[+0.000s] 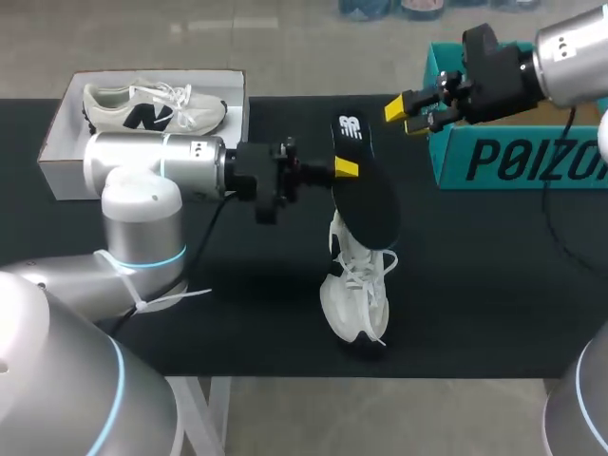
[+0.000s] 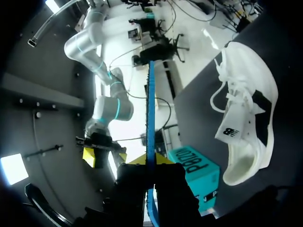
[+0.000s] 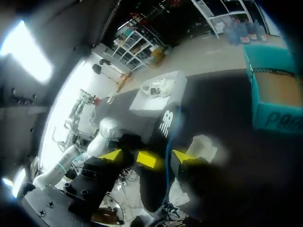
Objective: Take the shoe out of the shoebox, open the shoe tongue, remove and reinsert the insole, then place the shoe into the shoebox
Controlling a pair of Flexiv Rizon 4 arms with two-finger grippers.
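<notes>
Centrally, the white shoe (image 1: 356,299) was seen lying on the black bench (image 1: 494,285), toward its near edge, with its laces loose and its tongue turned out. Directly above it the black insole (image 1: 366,195) was held in the air. It was tilted, its logo end raised toward the far side and its other end lowered over the shoe's opening. Whether that lower end touched the shoe could not be told from the head view. In the left wrist view the insole (image 2: 150,118) was shown edge-on as a thin blue line, with the shoe (image 2: 246,113) off to one side of it.

The insole was gripped at its left edge by the left jaws, which were clenched on it from both faces. The left arm (image 1: 152,166) was stretched in from the left at the same height.

The right jaws were spread apart with nothing between them and were held in the air to the right of the insole's far end, apart from it. The right arm (image 1: 570,47) was brought in from the far right corner. Just beside those jaws, the teal shoebox (image 1: 513,161) was stood open at the far right of the bench.

At the far left a white box (image 1: 57,142) was set, with a second shoe (image 1: 152,109), white and dark-marked, laid inside it.
</notes>
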